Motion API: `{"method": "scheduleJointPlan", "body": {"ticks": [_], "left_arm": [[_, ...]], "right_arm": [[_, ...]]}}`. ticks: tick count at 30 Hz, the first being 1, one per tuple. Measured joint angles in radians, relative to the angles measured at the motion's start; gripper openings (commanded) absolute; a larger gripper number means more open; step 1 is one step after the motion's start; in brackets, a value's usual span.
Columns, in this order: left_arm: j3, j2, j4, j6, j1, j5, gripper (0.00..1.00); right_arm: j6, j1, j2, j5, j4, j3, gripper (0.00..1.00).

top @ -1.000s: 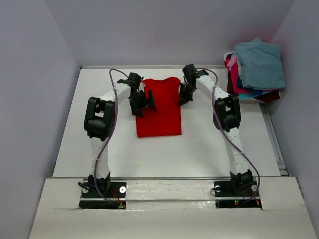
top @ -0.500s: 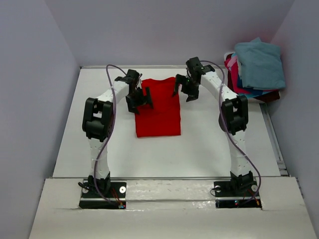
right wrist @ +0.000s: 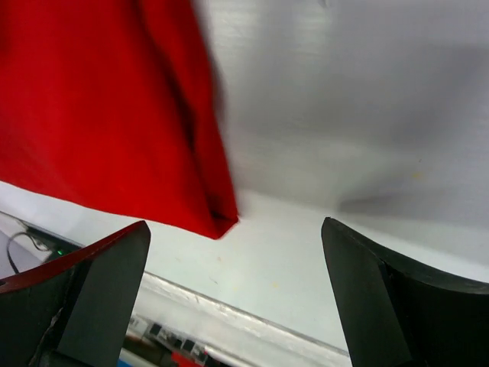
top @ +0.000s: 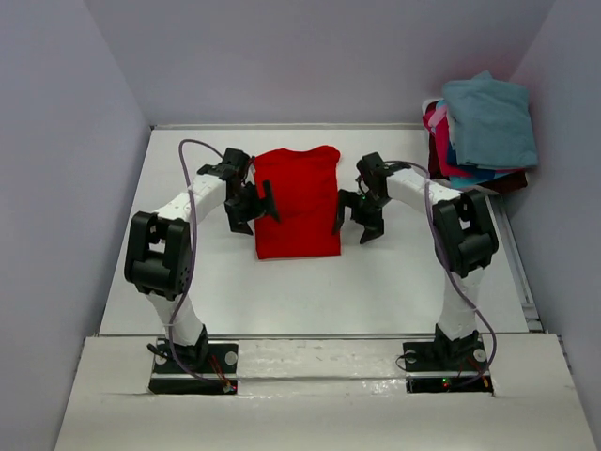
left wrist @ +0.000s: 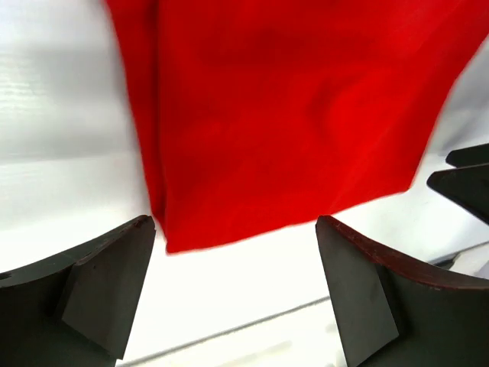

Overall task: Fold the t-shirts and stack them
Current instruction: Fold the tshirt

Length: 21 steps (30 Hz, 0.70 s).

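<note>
On the table (top: 310,291), centre: red shirt (top: 298,202), one, lying flat as a long narrow panel with its sides folded in. It sits between the two grippers.

At the far right, against the wall: pile (top: 479,132) of other shirts, teal on top, pink, blue and maroon edges showing below.

Step in hand, as judged: the cross fold, near end carried over to the far end.
- Take both near corners at once, each bite catching every layer at the doubled edge.
- Lift level and move the arms together, so the panel stays square.
- Lay edge on edge before letting go.

Left gripper (top: 254,203): jaws spread wide, nothing between them. It hangs at the shirt's left edge; its wrist view shows the near left corner just inside one finger (left wrist: 107,283). No contact seen.

Right gripper (top: 360,216): jaws likewise spread wide and empty, at the right edge, with the near right corner in its view. No contact seen.
</note>
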Motion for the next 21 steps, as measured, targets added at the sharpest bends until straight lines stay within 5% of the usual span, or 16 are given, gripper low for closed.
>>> {"method": "scheduleJointPlan", "body": {"ticks": [8,21], "left_arm": [[-0.253,-0.033,0.068,-0.064,0.0,0.081,0.99],[-0.286,-0.033,0.161,-0.096,0.0,0.124,0.99]], "right_arm": [[0.038,0.018,-0.069,-0.087,0.094,-0.194,0.92],[0.088,0.026,-0.077,-0.132,0.222,-0.245,0.64]]}}
